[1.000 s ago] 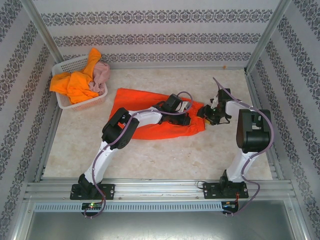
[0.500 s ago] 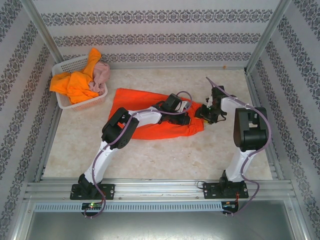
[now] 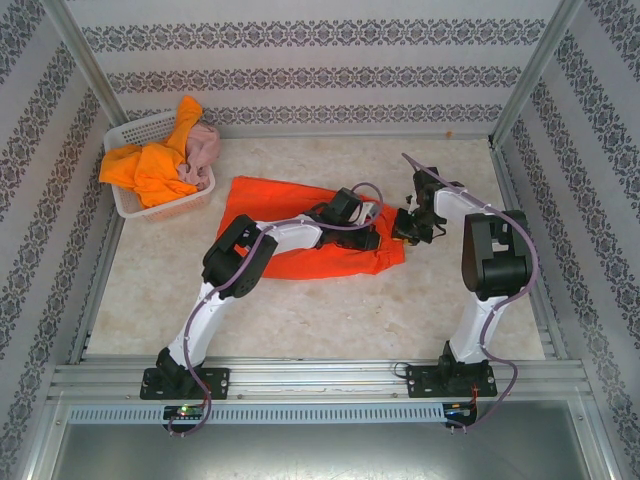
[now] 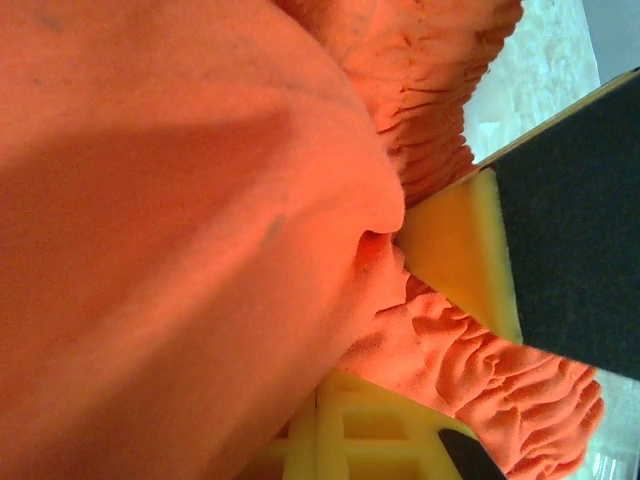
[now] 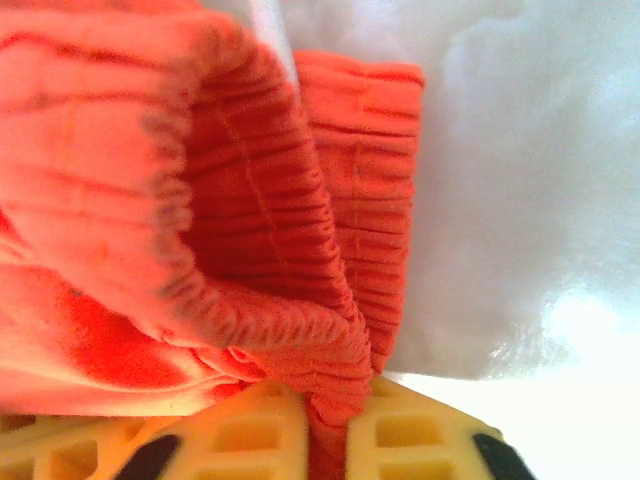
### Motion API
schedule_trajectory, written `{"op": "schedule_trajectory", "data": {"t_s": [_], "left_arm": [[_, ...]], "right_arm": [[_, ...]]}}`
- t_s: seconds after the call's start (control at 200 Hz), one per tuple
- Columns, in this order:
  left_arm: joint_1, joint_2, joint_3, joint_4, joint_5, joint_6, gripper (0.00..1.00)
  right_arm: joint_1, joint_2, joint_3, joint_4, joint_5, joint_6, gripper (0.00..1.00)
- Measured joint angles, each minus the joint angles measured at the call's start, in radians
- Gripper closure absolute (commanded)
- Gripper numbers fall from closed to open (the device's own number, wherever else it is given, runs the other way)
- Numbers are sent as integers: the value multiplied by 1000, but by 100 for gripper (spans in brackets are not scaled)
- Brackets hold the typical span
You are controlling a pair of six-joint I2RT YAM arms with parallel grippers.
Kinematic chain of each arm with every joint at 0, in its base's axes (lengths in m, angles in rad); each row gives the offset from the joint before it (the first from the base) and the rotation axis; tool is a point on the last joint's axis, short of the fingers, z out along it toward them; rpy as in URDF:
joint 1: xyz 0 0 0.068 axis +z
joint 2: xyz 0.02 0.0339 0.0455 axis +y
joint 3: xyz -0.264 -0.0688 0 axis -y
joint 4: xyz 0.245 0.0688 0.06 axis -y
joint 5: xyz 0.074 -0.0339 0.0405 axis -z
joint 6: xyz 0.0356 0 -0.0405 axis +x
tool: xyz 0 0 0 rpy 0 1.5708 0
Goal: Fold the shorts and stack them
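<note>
Red-orange shorts [image 3: 268, 200] — edge pinched by left tool [image 3: 370, 239], right tool [image 3: 405, 228]; table [image 3: 330, 320] open nearside.

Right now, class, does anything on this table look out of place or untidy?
Yes: the orange shorts and pink shorts are heaped unfolded in the white basket, the orange pair spilling over its rim.
</note>
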Motion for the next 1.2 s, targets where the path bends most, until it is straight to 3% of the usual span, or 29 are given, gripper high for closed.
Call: {"op": "schedule_trajectory", "data": {"t_s": [0.165,0.345,0.58,0.794,1.204], "left_arm": [[19,-53,-62,5,-14,-7,96],[93,-209,-160,15,-23,-18,75],[210,-476,-284,58,-31,-11,53],[259,-606,-428,58,-51,24,49],[295,-689,-641,51,-103,34,48]], "right_arm": [[0,0,3,0,-5,8,100],[0,-21,21,-26,13,8,100],[2,-148,134,-163,135,-42,100],[-1,-164,317,-344,308,-163,100],[-7,-99,712,-618,657,-324,100]]}}
